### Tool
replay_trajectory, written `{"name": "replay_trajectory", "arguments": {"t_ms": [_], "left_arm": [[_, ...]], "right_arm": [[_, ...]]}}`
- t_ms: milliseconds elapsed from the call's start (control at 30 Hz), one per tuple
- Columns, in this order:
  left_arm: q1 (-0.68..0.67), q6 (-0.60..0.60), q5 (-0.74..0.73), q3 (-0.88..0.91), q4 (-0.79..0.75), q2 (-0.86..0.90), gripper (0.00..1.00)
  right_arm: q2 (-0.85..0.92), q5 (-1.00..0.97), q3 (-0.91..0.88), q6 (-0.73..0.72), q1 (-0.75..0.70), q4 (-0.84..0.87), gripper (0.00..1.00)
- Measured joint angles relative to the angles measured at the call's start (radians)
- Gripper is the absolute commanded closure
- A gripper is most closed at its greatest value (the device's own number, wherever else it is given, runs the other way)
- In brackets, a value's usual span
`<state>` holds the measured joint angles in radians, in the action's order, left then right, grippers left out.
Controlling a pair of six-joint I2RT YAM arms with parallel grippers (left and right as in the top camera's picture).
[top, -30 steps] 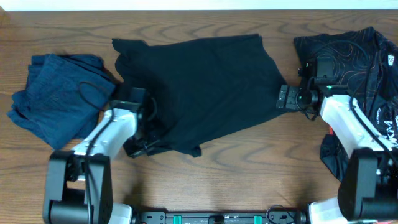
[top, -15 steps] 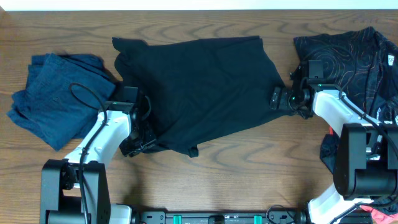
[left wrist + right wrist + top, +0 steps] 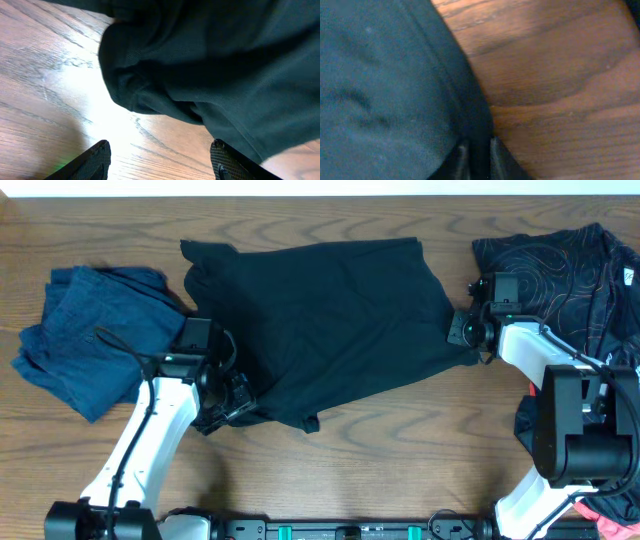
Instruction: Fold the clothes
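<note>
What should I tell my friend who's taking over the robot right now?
Left tool: open, holding nothing, over the table by the lower-left edge of the black shirt.
Right tool: shut on the right edge of the black shirt.
Black shirt lies spread mid-table; blue garment heaped at left, patterned garment heaped at right.
Done: no neat fold visible.
Left: fold all three.

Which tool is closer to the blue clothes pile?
Left. The left tool is at the black shirt's lower-left corner, beside the blue clothes; the right tool pinches the shirt's opposite edge, far from them.
</note>
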<state>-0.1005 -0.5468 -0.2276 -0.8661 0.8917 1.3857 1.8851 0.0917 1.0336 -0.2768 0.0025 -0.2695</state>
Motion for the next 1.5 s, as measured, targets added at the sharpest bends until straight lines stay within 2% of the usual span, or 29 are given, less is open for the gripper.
{"name": "replay_trajectory", "arguments": {"t_ms": [367,667,1167,1500], "left_arm": [[-0.026,-0.084,-0.107,0.050,-0.035,0.001,0.35],[-0.113,-0.180,-0.120,0.147,-0.162,0.002,0.35],[-0.113,-0.288,-0.041,0.205,-0.244,0.029,0.35],[-0.113,-0.303,-0.007,0.212,-0.296,0.045,0.35]], "right_arm": [[0.001,0.005,0.002,-0.004,0.000,-0.013,0.99],[0.001,0.005,0.007,-0.004,0.000,-0.033,0.99],[0.001,0.006,0.011,-0.004,0.000,-0.045,0.99],[0.001,0.006,0.011,-0.004,0.000,-0.047,0.99]]}}
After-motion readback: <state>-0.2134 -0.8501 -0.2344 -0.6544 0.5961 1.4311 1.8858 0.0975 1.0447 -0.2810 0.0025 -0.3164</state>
